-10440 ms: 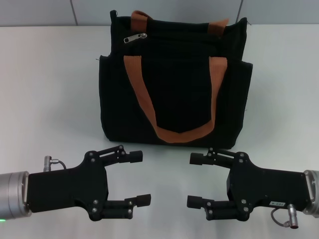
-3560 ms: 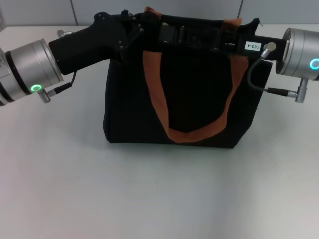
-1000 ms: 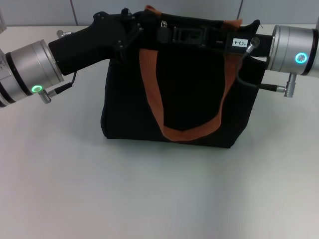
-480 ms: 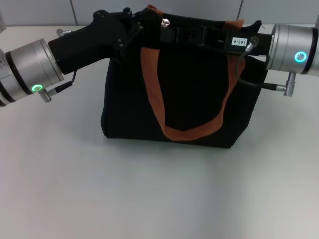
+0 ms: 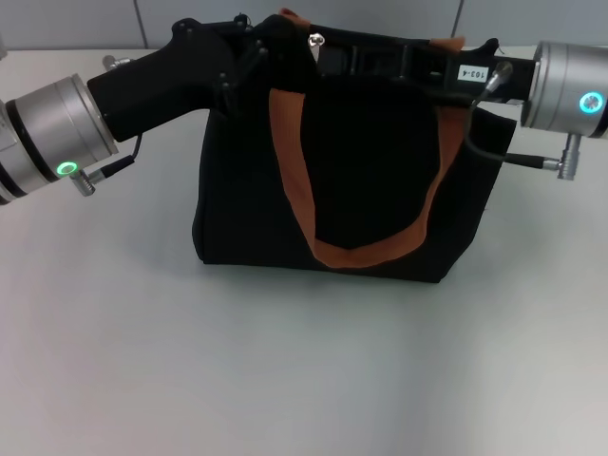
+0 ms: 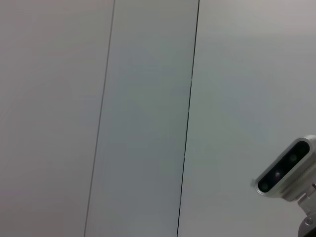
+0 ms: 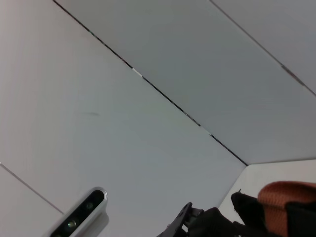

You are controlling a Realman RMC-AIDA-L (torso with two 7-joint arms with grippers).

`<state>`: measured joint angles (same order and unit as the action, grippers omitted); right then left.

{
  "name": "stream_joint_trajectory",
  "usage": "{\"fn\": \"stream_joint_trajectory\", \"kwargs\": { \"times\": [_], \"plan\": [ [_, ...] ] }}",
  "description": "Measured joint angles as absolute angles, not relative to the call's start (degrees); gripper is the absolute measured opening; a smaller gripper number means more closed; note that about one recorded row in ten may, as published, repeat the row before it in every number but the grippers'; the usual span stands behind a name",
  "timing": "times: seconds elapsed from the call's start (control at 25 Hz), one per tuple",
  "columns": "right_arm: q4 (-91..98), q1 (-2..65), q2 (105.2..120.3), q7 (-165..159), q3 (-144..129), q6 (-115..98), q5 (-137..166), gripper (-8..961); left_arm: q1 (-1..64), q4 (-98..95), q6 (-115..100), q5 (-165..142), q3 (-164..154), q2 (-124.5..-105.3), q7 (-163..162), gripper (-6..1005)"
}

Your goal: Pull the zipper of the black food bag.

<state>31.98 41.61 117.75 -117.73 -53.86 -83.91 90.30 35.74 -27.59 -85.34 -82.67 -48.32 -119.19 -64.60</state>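
Head view: both arms reach level across the boxy fabric black food bag [image 5: 361, 161] on the tabletop [image 5: 285, 361]; left gripper [image 5: 249, 47] and right gripper [image 5: 353, 59] flank the silver zipper [image 5: 314, 40], finger spread unclear. Right wrist view: orange webbing handle [image 7: 286, 195].

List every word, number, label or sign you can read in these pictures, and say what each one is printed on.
"103-4": a small white label on the right gripper, which reaches across the top of the black food bag; the digits look right, but they are small.
Nothing else can be read: the bag, the left gripper and the wall panels in both wrist views carry no legible text.
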Motion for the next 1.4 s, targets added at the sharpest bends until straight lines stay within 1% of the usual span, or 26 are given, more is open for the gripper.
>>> {"fn": "stream_joint_trajectory", "kwargs": {
  "times": [0.04, 0.08, 0.12, 0.16, 0.2, 0.24, 0.28, 0.36, 0.52, 0.68, 0.72, 0.76, 0.8, 0.88, 0.92, 0.96, 1.0, 1.16, 1.24, 1.4],
  "plan": [
    [32.0, 41.8, 116.96, -120.1, -53.8, -84.7, 90.3, -1, 35.7, -27.6, -85.3, -82.4, -48.4, -119.18, -64.6, 83],
    [32.0, 41.8, 116.96, -120.1, -53.8, -84.7, 90.3, -1, 35.6, -27.6, -85.3, -82.3, -48.5, -119.19, -64.6, 83],
    [32.0, 42.2, 116.03, -123.0, -54.0, -85.5, 90.3, -1, 35.6, -27.6, -85.4, -82.1, -48.5, -119.18, -64.6, 83],
    [32.0, 42.6, 115.47, -124.6, -54.2, -85.9, 90.3, -1, 35.6, -27.6, -85.4, -82.1, -48.5, -119.18, -64.6, 84],
    [32.0, 42.6, 115.47, -124.6, -54.2, -85.9, 90.3, -1, 35.6, -27.6, -85.4, -82.1, -48.5, -119.18, -64.6, 84],
    [31.9, 43.3, 114.53, -127.4, -54.3, -86.6, 90.3, -1, 35.5, -27.6, -85.4, -82.1, -48.5, -119.18, -64.6, 84],
    [31.9, 43.3, 114.53, -127.4, -54.3, -86.6, 90.3, -1, 35.4, -27.1, -85.3, -82.0, -48.5, -119.16, -64.1, 85],
    [31.7, 44.1, 113.78, -129.7, -54.4, -87.1, 91.0, -1, 35.4, -26.2, -85.3, -81.8, -48.5, -119.16, -63.0, 85],
    [31.7, 44.7, 113.7, -130.2, -54.5, -87.1, 91.8, 0, 35.4, -26.0, -85.2, -81.8, -48.5, -119.16, -62.5, 87],
    [31.7, 44.6, 114.17, -129.6, -54.2, -86.8, 91.9, 0, 35.4, -26.0, -85.2, -81.7, -48.5, -119.18, -62.4, 88],
    [31.7, 44.3, 114.47, -128.7, -53.7, -86.7, 91.7, 0, 35.4, -26.0, -85.3, -81.7, -48.4, -119.18, -62.4, 88],
    [31.8, 43.3, 115.26, -125.1, -52.3, -86.7, 91.0, 10, 35.3, -25.9, -85.5, -81.8, -48.4, -119.18, -62.4, 89],
    [31.8, 43.3, 115.26, -125.1, -52.3, -86.7, 91.0, 21, 35.3, -25.9, -85.5, -81.8, -48.4, -119.18, -62.4, 89],
    [32.2, 41.7, 116.36, -117.4, -50.1, -87.7, 90.5, 42, 35.3, -25.9, -85.6, -81.7, -48.5, -119.18, -62.4, 90],
    [32.2, 41.7, 116.36, -117.4, -50.1, -87.7, 90.5, 52, 35.3, -25.9, -85.6, -81.7, -48.5, -119.18, -62.4, 90],
    [32.4, 40.4, 117.25, -111.5, -48.7, -88.8, 90.5, 63, 35.3, -25.9, -85.8, -81.7, -48.5, -119.18, -62.4, 90],
    [32.4, 40.4, 117.25, -111.5, -48.7, -88.8, 90.5, 73, 35.3, -25.9, -85.8, -81.7, -48.5, -119.18, -62.4, 91],
    [32.6, 37.5, 118.64, -99.0, -47.0, -92.4, 90.3, 115, 35.5, -25.4, -86.5, -81.2, -48.5, -119.18, -62.4, 92],
    [32.6, 36.8, 118.82, -97.4, -47.2, -92.6, 90.3, 136, 35.7, -24.8, -87.0, -80.6, -48.5, -119.18, -62.4, 93],
    [32.6, 36.3, 118.85, -96.9, -47.2, -92.4, 90.6, 277, 36.2, -23.9, -88.0, -79.9, -48.5, -119.18, -62.4, 94]
  ]
}}
